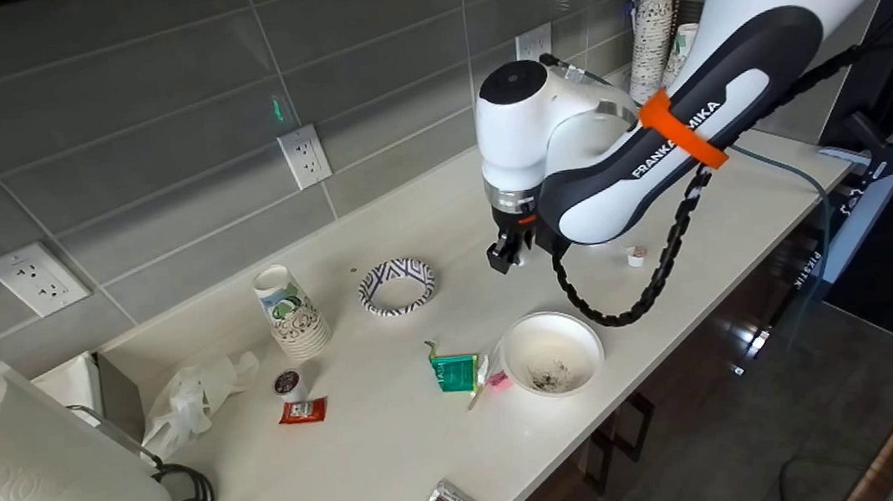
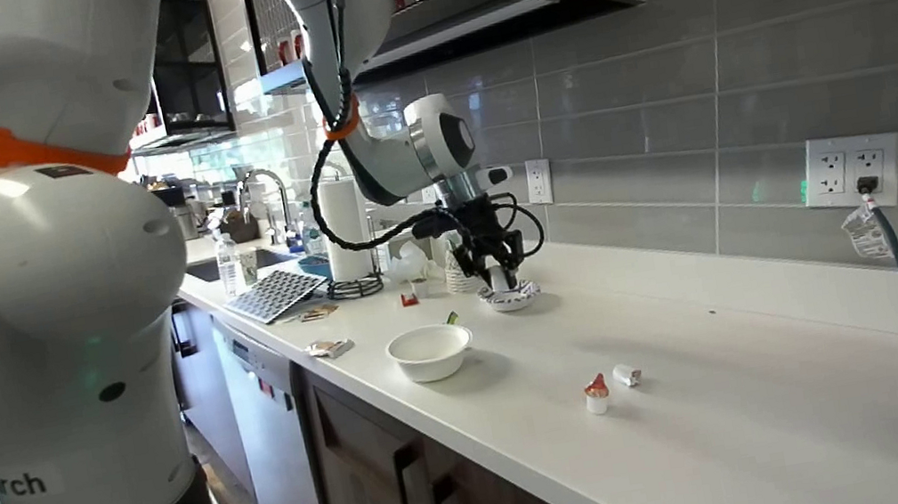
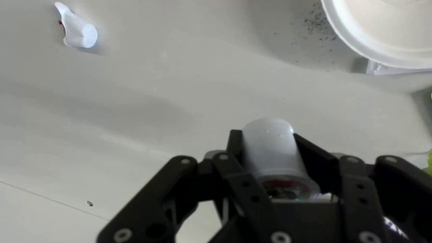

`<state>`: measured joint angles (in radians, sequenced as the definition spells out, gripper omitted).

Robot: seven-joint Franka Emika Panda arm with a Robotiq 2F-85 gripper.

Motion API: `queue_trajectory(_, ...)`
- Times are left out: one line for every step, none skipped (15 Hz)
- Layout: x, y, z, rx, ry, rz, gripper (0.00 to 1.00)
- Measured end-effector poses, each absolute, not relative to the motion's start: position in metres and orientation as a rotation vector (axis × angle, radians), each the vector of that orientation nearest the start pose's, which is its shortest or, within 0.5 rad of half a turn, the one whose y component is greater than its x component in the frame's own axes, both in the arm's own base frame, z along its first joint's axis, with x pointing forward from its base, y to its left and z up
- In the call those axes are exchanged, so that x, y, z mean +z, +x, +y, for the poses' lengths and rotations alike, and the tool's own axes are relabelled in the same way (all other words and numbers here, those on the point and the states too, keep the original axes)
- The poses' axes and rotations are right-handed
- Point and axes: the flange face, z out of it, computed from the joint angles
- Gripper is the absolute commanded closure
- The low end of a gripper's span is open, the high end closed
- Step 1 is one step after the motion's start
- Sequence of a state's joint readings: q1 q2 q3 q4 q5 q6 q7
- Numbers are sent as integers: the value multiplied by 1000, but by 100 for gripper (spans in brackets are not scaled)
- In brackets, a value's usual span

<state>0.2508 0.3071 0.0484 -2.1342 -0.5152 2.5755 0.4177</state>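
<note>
1. Gripper (image 3: 269,140), black and two-fingered, is clamped in the wrist view on a small white tapered plastic pod (image 3: 270,150) with a colour-printed lid; a round white bowl (image 3: 359,44) and a small white plastic cup (image 3: 79,32), tipped sideways, lie apart from it.
2. In an exterior view, the gripper is above the pale smooth counter (image 1: 337,473), beside a round blue-and-white patterned paper bowl (image 1: 394,270).
3. In an exterior view, the pod shows pale between the fingers (image 2: 514,247). The step in hand appears to be holding it aloft; the next move would call for a firm grip and clearance from both bowls.
</note>
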Motion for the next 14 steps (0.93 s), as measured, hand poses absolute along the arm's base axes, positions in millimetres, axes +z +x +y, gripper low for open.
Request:
queue_trajectory(268, 559, 174, -388, -3299, -486, 87)
queue_trajectory(263, 561, 169, -389, -3293, -473, 87)
queue_trajectory(256, 561, 164, -385, -3290, -458, 87)
queue_trajectory(250, 560, 159, -372, -3291, -442, 87)
queue_trajectory(244, 559, 155, -352, -3297, -429, 87)
queue_trajectory(239, 558, 150, -333, -3303, -418, 87)
queue_trajectory(234, 557, 146, -316, -3309, -408, 87)
queue_trajectory(230, 555, 142, -302, -3314, -398, 87)
queue_trajectory(226, 553, 139, -293, -3315, -390, 87)
queue_trajectory(222, 551, 135, -292, -3311, -381, 87)
queue_trajectory(217, 548, 132, -295, -3305, -371, 87)
queue_trajectory(212, 546, 128, -297, -3299, -363, 87)
queue_trajectory(207, 543, 124, -299, -3293, -354, 87)
queue_trajectory(201, 540, 121, -300, -3286, -343, 87)
